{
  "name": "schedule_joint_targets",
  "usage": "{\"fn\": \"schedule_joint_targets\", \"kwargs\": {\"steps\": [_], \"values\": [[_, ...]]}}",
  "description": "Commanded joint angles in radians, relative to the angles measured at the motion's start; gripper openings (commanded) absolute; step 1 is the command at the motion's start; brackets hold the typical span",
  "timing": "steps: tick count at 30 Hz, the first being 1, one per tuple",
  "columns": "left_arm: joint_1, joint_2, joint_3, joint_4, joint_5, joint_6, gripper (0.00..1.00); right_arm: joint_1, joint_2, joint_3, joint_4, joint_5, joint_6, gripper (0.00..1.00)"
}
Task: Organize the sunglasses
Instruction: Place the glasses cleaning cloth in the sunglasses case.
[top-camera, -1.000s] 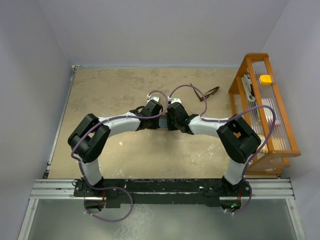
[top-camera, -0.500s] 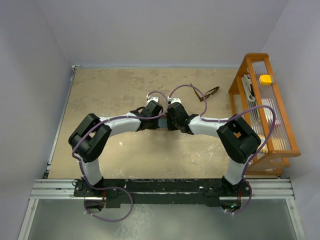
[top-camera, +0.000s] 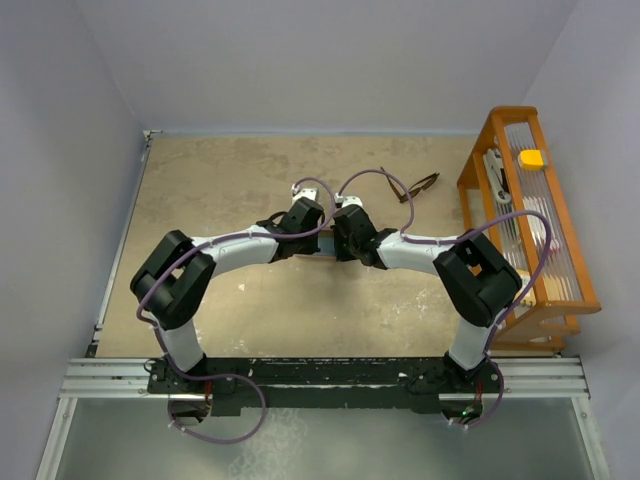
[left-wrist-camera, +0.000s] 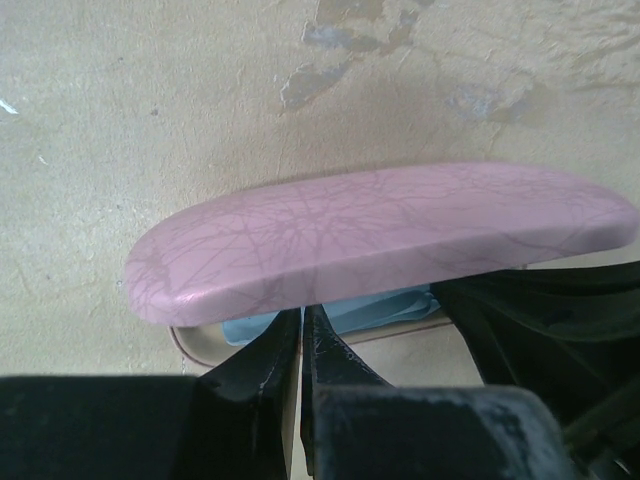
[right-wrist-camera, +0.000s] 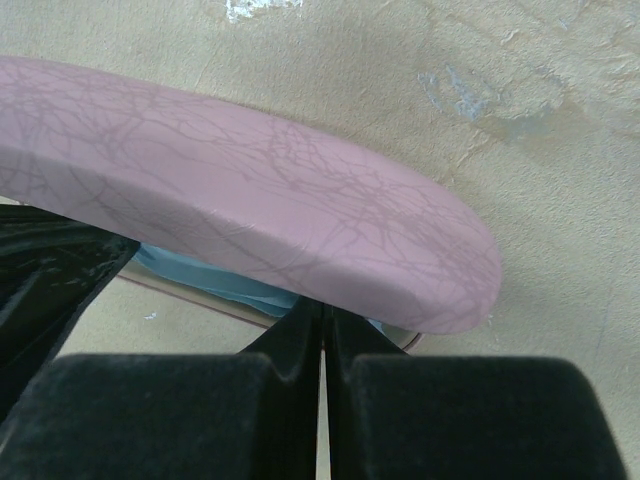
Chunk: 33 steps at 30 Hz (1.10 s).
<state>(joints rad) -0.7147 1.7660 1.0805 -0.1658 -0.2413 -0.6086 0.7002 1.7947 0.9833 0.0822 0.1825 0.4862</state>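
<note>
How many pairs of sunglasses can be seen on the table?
1. The sunglasses lie on the far right part of the table, near the wooden rack. Another pair could be hidden inside the half-open pink case.

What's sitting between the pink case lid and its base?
A light blue cloth, tucked under the pink lid and over the beige base rim. Shows in both wrist views.

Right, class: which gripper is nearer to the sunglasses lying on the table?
Right. The right gripper is at the pink case's side facing the sunglasses, which lie farther back and right. The left gripper is at the case's other side.
</note>
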Motion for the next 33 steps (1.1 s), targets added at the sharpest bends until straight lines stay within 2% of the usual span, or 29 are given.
{"fn": "schedule_joint_targets", "kwargs": {"steps": [1,14,26,33], "values": [[0.003,0.047,0.017,0.029,0.001,-0.003,0.0,0.007,0.005,-0.016,-0.033,0.003,-0.014,0.0],[0.004,0.046,0.014,-0.114,-0.103,0.034,0.0,0.007,-0.006,-0.02,-0.049,0.01,-0.014,0.0],[-0.001,0.062,0.012,-0.118,-0.115,0.04,0.0,0.006,-0.053,-0.035,-0.142,0.106,-0.046,0.0],[-0.008,0.07,0.015,-0.113,-0.108,0.038,0.0,0.007,-0.054,-0.031,-0.202,0.105,-0.051,0.0]]}}
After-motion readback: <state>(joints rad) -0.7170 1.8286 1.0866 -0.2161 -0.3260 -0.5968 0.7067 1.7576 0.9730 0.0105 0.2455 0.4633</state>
